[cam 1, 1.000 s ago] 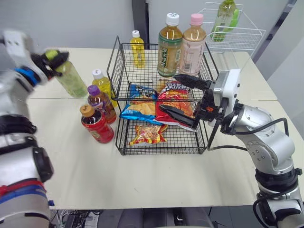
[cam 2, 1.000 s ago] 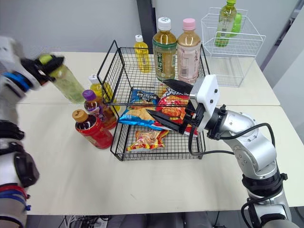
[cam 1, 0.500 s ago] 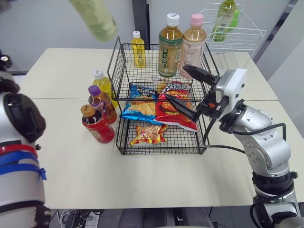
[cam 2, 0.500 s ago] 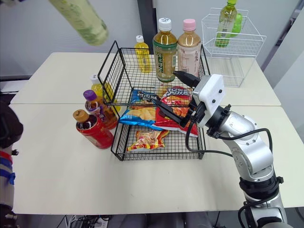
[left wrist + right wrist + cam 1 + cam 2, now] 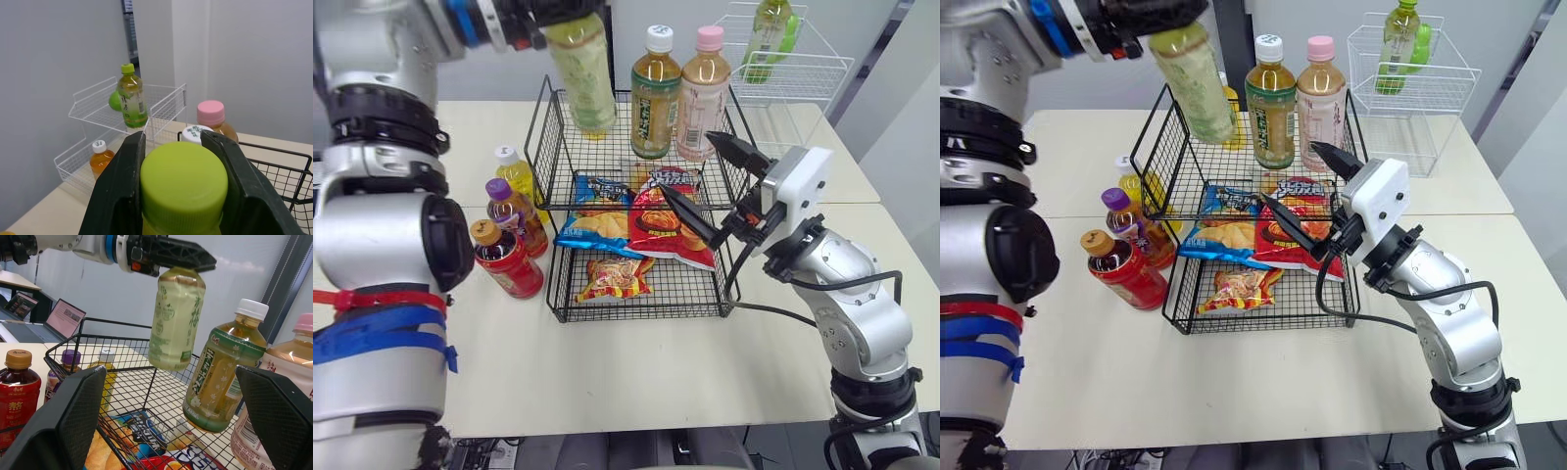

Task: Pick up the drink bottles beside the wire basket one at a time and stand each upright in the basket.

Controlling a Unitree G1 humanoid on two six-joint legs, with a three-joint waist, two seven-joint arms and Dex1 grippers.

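My left gripper (image 5: 553, 14) is shut on the green cap (image 5: 183, 183) of a pale green tea bottle (image 5: 580, 78). The bottle hangs nearly upright over the back left corner of the black wire basket (image 5: 548, 132). A white-capped tea bottle (image 5: 652, 98) and a pink-capped bottle (image 5: 701, 98) stand in the basket's top tier, and a small yellow bottle (image 5: 1231, 106) peeks out behind the held one. Left of the basket stand a yellow bottle (image 5: 515, 176), a purple-capped bottle (image 5: 515, 215) and a red bottle (image 5: 505, 262). My right gripper (image 5: 687, 164) is open at the basket's right front.
Snack bags (image 5: 668, 220) lie in the basket's lower tiers. A white wire rack (image 5: 798, 73) with a green bottle (image 5: 769, 34) stands at the back right. The table (image 5: 636, 372) has bare room in front of the basket.
My left arm swung the green tea bottle from left of the basket, up high, then over the top tier's back left corner. The right gripper rose slightly and stays open.
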